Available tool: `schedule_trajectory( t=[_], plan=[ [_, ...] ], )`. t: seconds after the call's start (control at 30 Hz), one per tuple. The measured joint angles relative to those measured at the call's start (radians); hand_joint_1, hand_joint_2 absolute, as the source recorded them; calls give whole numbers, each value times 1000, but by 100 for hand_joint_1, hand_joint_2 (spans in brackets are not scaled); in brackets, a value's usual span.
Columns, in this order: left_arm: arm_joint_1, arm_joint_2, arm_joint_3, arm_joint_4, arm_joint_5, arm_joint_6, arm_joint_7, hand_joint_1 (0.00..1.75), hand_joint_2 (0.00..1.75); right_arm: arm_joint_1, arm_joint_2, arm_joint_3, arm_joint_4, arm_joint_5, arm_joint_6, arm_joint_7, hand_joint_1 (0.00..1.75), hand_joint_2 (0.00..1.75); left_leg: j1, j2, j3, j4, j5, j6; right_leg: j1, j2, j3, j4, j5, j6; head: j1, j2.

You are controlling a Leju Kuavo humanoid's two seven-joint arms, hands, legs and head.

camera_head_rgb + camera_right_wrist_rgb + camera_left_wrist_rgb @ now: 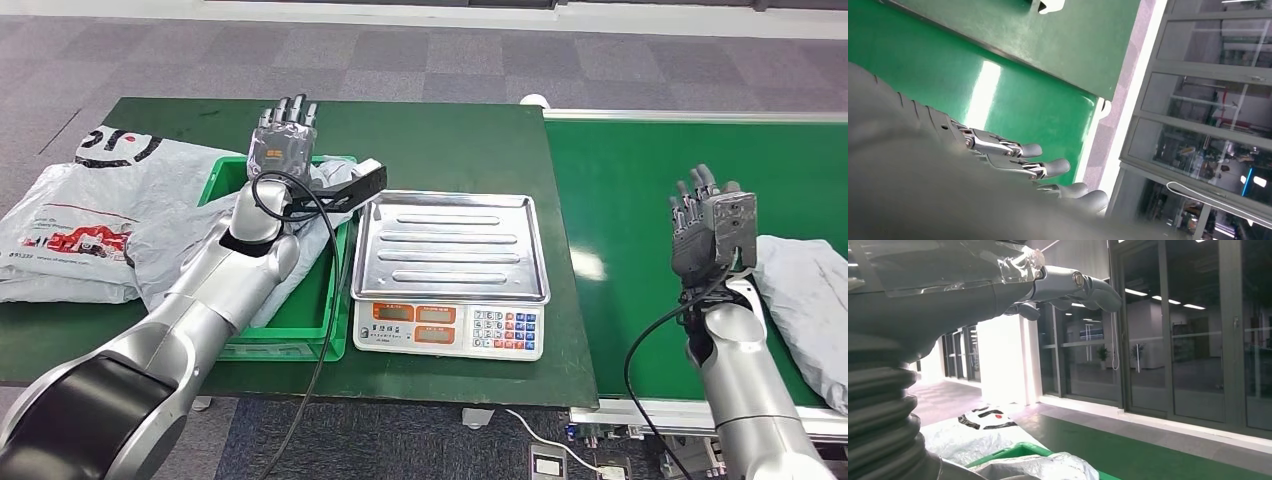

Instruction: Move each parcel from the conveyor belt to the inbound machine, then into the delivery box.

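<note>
Parcel [805,300], a grey poly mailer lying limp on the conveyor belt [640,200] at right of frame, looks light, soft and slippery, best bunched mid-body. Right hand [712,225] hovers beside it, fingers spread, empty. Left hand [283,140], also spread and empty, hangs above the green delivery box [335,320] holding another grey parcel [320,215]; the scale [450,270] tray sits bare.

Nothing can be read with certainty. The large grey plastic bag [90,215] lying on the counter [440,140] carries a black curved logo near its upper edge and a red-and-black printed patch lower down (the lettering is too small to make out). The scale [450,325] shows orange display windows and a coloured keypad on its front panel, its digits and key labels illegible.
</note>
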Motion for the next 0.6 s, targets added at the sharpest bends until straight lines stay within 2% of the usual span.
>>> schedule_trajectory(
  t=[0.07, 0.13, 0.23, 0.37, 0.4, 0.47, 0.53, 0.6],
  plan=[
    [0, -4, 12, -2, 60, -21, -52, 0, 175, 0, 0, 0, -1, 14, -1, 3, 0, 87, 0, 0, 0, 0, 0, 0, 0, 0, 0, 0, 0, 0, 0, 0],
    [2, -15, 47, -9, 195, -95, -157, 0, 175, -1, 0, 0, -1, 35, 2, 8, 0, 175, 0, 0, 0, 0, 0, 0, 0, 0, 0, 0, 0, 0, 0, 0],
    [14, -44, 137, -30, 453, -261, -337, 0, 175, -5, 3, 0, -1, 60, 13, 13, 0, 175, 0, 0, 0, 0, 0, 0, 0, 0, 0, 0, 0, 0, 0, 0],
    [44, -95, 246, -71, 752, -384, -465, 0, 175, -4, 24, 0, -10, 84, 8, 14, 0, 0, 0, 0, 0, 0, 0, 0, 0, 0, 0, 0, 0, 0, 0, 0],
    [54, -110, 263, -81, 813, -395, -483, 0, 175, 0, 33, 1, -19, 91, 4, 10, 0, 0, 0, 0, -1, 0, 0, 0, 0, 0, 0, 0, 0, 0, 0, 0],
    [80, -143, 277, -98, 927, -393, -526, 0, 175, 8, 55, 8, -40, 104, -6, -9, 0, 87, 0, -1, -1, 0, 0, 0, 0, -1, 0, 0, 0, 0, 0, 0],
    [112, -176, 277, -110, 1015, -347, -583, 0, 175, 9, 82, 23, -51, 111, -22, -39, 0, 175, 0, -1, -1, 0, -1, 0, 0, -1, 0, 0, 0, 0, 0, 0],
    [140, -204, 268, -115, 1088, -274, -642, 0, 175, 2, 110, 42, -48, 110, -37, -66, 0, 175, 0, 0, -1, 0, -1, 0, 0, 0, 0, 0, 0, 0, 0, 0]
  ],
)
